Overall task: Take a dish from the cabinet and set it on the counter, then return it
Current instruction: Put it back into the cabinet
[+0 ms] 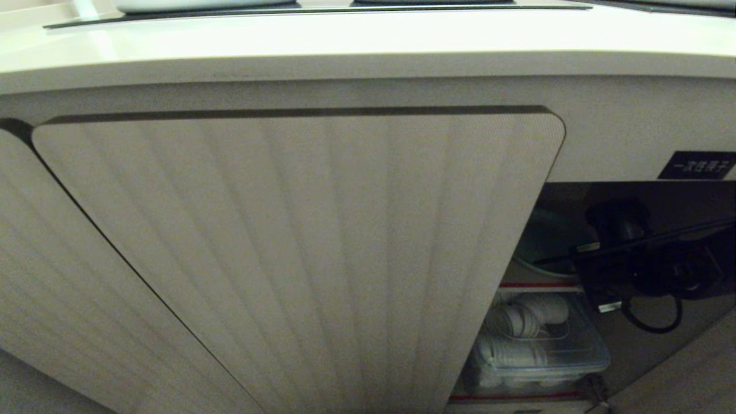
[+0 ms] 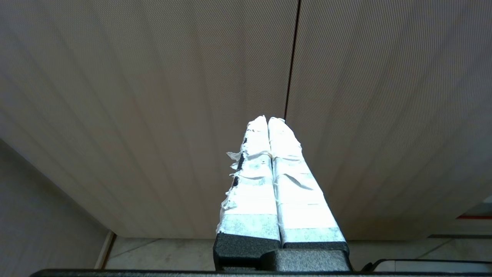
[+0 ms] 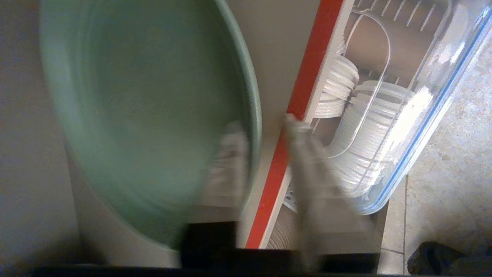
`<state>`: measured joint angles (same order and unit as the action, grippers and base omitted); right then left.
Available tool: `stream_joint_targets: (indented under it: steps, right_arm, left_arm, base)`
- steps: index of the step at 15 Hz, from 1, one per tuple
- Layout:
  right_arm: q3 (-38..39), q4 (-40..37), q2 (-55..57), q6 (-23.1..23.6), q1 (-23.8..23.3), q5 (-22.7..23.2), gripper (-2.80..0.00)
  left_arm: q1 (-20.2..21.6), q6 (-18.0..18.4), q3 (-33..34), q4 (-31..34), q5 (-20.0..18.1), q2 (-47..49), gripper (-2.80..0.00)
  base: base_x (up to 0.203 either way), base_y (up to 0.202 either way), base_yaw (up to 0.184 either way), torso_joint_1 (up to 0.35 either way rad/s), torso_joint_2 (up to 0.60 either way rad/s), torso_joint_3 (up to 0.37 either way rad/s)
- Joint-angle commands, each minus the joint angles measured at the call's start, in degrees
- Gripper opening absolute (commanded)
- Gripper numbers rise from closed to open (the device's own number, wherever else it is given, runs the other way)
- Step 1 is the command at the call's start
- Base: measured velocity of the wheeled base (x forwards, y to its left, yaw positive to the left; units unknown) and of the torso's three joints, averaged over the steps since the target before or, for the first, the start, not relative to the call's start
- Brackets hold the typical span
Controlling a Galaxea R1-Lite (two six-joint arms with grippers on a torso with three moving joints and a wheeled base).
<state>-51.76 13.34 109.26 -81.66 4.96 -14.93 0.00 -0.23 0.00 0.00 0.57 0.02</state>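
Note:
The pale green dish [image 3: 146, 96] lies on the upper red-edged shelf [image 3: 307, 77] inside the open cabinet [image 1: 632, 149], under its black label [image 1: 698, 165]. From the head view only part of the dish [image 1: 537, 244] shows in the dark opening. My right gripper [image 3: 263, 125] reaches into the cabinet at the dish's rim. Its fingers are apart and blurred: one lies over the dish's inside, the other beyond the shelf's red edge. In the head view the right gripper [image 1: 581, 253] is a dark shape. My left gripper [image 2: 268, 119] is shut and empty, parked before the ribbed doors. The counter [image 1: 345, 40] runs above.
A closed ribbed door [image 1: 287, 259] covers most of the head view. On the lower shelf stands a clear lidded box [image 1: 535, 339] of white ridged items, with the box [image 3: 384, 115] close to the right fingers. Tiled floor [image 3: 442, 173] lies below.

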Motion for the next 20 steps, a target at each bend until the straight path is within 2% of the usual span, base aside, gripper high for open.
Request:
stream_joint_targets:
  steps: [1,12,20]
  right_arm:
    - [0.0,0.3,-0.2,-0.4,0.0,-0.2,0.00]
    - [0.7,-0.2,-1.8,0.2,0.0,-0.2,0.00]
    - [2.7,0.0,-3.9,3.4,0.0,-0.1,0.00]
  left_arm:
    - [0.0,0.0,0.0,0.0,0.0,0.0,-2.80]
    - [0.0,0.0,0.0,0.0,0.0,0.0,-2.80]
    - [0.0,0.0,0.0,0.0,0.0,0.0,-2.80]
  base:
    - [0.000,0.000,0.000,0.000,0.00,0.000]
    - [0.000,0.000,0.000,0.000,0.00,0.000]
    - [0.000,0.000,0.000,0.000,0.00,0.000]
